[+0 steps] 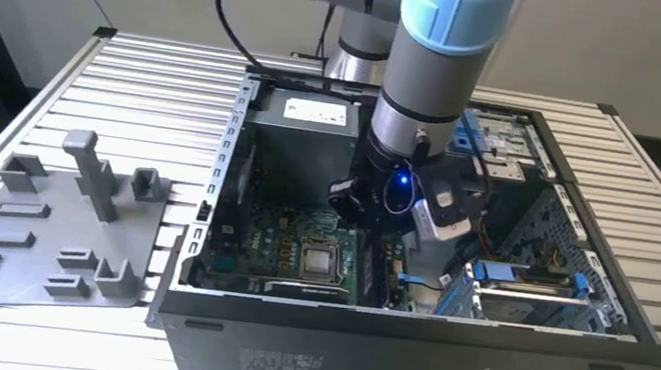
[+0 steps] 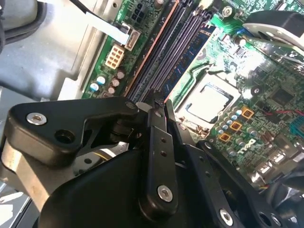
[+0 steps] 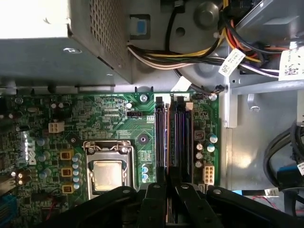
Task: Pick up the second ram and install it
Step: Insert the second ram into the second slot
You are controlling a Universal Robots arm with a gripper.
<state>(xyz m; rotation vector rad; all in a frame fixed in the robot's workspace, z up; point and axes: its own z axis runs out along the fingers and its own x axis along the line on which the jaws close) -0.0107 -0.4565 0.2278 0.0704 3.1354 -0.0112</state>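
Where slatted table point(image 1: 127, 94) stands, computer case point(image 1: 411, 356) rests.

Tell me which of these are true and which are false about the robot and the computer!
1. The computer case is open and the arm reaches down into it. True.
2. The gripper hangs over the grey fixture. False: it is inside the case, just above the long black memory slots on the motherboard.
3. The grey fixture lies on the slatted table, at the exterior view's left of the case. True.
4. A big fan covers the processor. False: the processor sits bare in its socket, and its metal top shows.
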